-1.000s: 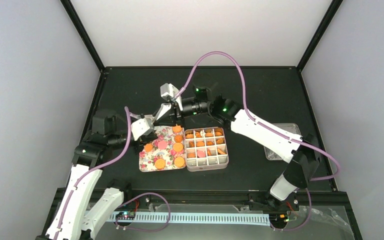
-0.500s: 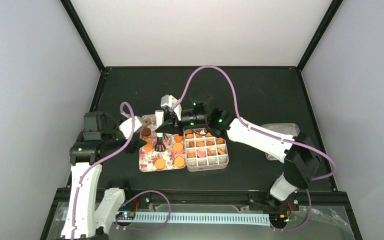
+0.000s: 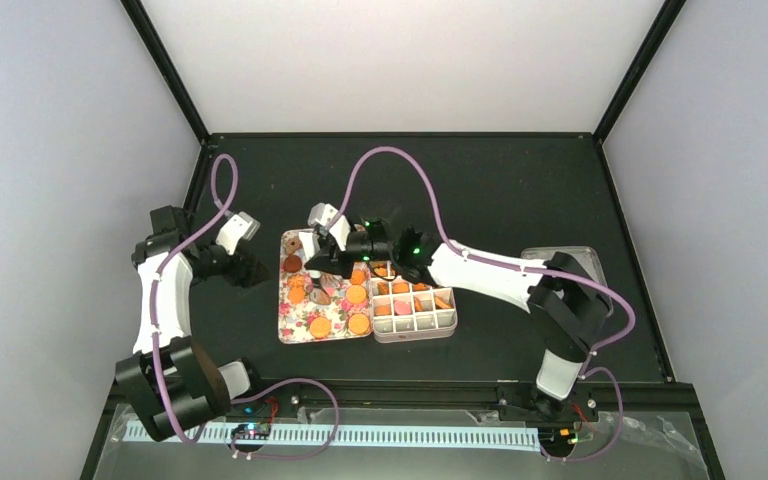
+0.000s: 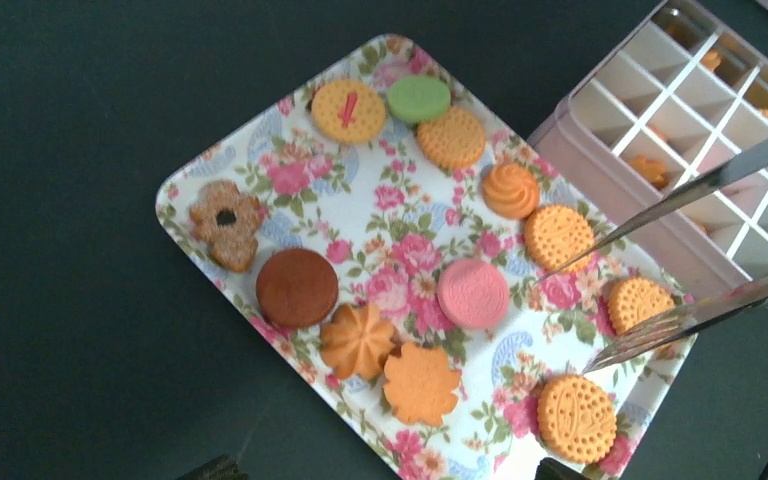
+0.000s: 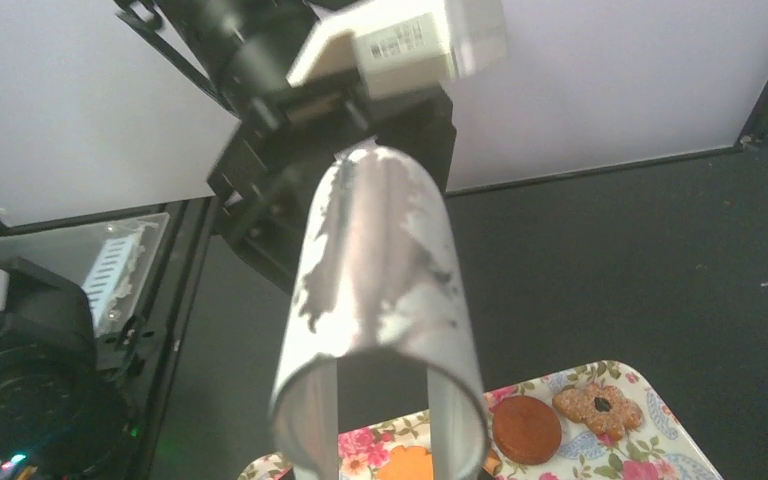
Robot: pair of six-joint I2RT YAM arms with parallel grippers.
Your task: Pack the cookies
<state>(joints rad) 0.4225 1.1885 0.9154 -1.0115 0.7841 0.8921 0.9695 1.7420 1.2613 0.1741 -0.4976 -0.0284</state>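
- On the flower-patterned rectangular tray [image 4: 174, 197] about a dozen small round and flower-shaped cookies [image 4: 472, 293] are left: mostly orange-golden, plus brown, pink and green ones.
- Pale gridded plastic box [image 4: 600, 150], touching the tray's right edge: the far rows hold cookies and the nearest row looks bare in the overhead view. My read is a bit past halfway (the wrist view shows too few cells to confirm).
- Right gripper [image 3: 340, 252] is clenched on the long metal tongs [image 4: 690, 185], with the tong arms spread and nothing between the tips.
- Tong tips sit over the tray's middle. In the left wrist view the upper tip appears at the rim of one ridged golden biscuit [image 4: 558, 237].
- A second golden biscuit [image 4: 640, 303] appears there between the two tong arms, close to the lower one. Can't tell tip height above the tray.
- Left gripper [image 3: 248, 268] is released and empty, with its fingertips wide apart at the bottom of its own camera view. It hangs over the dark table [image 3: 520, 190] left of the tray, well apart from every cookie.
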